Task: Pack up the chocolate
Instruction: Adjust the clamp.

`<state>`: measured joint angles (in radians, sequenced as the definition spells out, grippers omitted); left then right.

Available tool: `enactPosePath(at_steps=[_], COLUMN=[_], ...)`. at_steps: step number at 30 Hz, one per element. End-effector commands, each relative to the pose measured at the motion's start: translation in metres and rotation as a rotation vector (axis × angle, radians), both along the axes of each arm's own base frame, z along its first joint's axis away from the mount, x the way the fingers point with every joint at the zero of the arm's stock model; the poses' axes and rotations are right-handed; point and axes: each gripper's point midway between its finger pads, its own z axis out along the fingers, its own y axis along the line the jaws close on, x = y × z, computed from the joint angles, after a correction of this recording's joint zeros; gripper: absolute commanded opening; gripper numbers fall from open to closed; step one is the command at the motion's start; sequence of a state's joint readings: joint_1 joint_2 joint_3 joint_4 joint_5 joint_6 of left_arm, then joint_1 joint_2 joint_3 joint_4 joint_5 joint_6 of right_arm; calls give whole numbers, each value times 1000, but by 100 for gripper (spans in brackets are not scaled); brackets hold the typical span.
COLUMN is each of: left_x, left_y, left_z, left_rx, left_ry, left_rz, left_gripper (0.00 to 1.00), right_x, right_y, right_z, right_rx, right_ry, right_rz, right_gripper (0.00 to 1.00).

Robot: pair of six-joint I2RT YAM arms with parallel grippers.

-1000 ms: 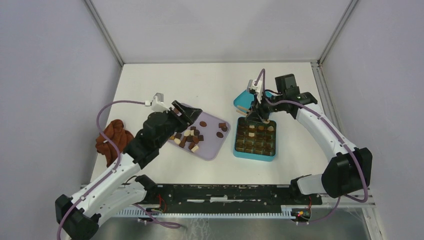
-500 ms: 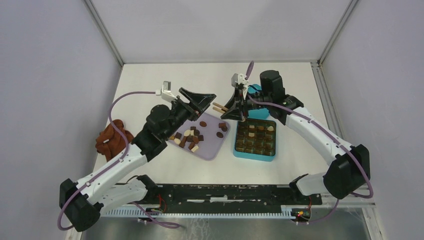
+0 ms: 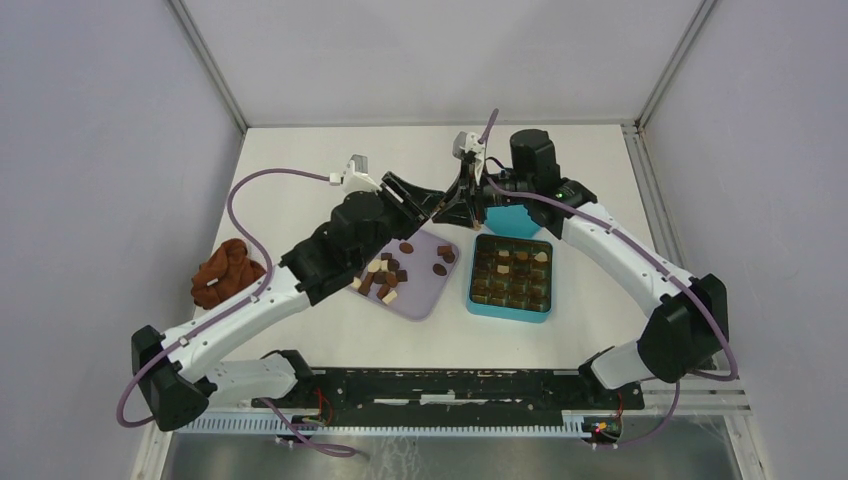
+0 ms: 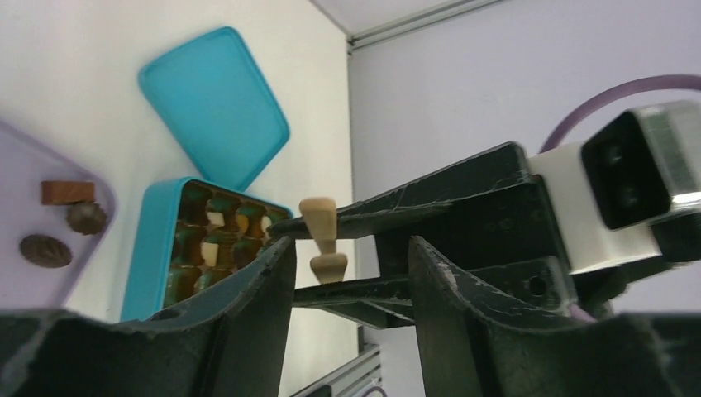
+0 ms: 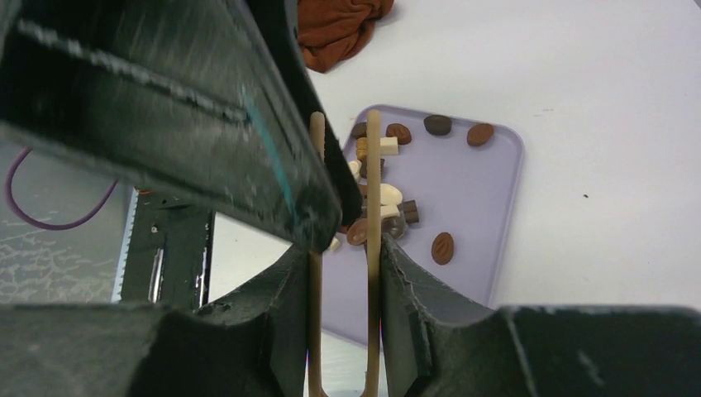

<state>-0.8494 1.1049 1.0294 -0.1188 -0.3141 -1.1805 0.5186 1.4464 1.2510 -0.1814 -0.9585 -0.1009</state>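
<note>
A rust-brown cloth (image 3: 228,272) lies crumpled at the left edge of the white counter (image 3: 330,160), well apart from everything else. Near the middle sits a lavender tray (image 3: 418,292), turned at an angle. Just right of it is an open teal box (image 3: 508,314) with a grid of compartments. A matching teal lid (image 4: 213,103) lies flat on the counter just beyond the box's far side. Wooden tongs (image 5: 374,207) are raised off the counter over the far part of the tray, their two arms slightly apart.

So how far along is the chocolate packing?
Done: a few cells of the teal box hold pieces. In hand: the right gripper holds wooden tongs, with the open left gripper right beside them in mid-air. Left: a scatter of chocolates on the purple tray, and the lid is off.
</note>
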Motion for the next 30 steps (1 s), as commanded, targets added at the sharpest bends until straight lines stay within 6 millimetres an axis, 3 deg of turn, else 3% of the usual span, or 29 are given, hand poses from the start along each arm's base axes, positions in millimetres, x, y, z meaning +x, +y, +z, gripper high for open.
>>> enactPosePath(at_steps=[1, 6, 16, 19, 22, 30], left_x=[7, 10, 14, 13, 12, 6], left_y=[4, 8, 18, 14, 14, 21], left_z=[-2, -7, -12, -11, -9, -13], left_rx=[47, 68, 53, 37, 19, -83], left_ry=[28, 43, 52, 53, 57, 87], left_rz=[77, 113, 169, 159, 154, 171], left_gripper=[56, 39, 39, 15, 4, 2], right_x=[14, 8, -3, -3, -2, -15], right_y=[7, 12, 13, 13, 13, 16], right_z=[15, 11, 4, 3, 2, 2], right_rx=[5, -3, -7, -9, -11, 47], right_ry=[-30, -22, -23, -16, -14, 23], right_rz=[-49, -26, 2, 1, -2, 49], right_gripper=[36, 36, 36, 37, 42, 50])
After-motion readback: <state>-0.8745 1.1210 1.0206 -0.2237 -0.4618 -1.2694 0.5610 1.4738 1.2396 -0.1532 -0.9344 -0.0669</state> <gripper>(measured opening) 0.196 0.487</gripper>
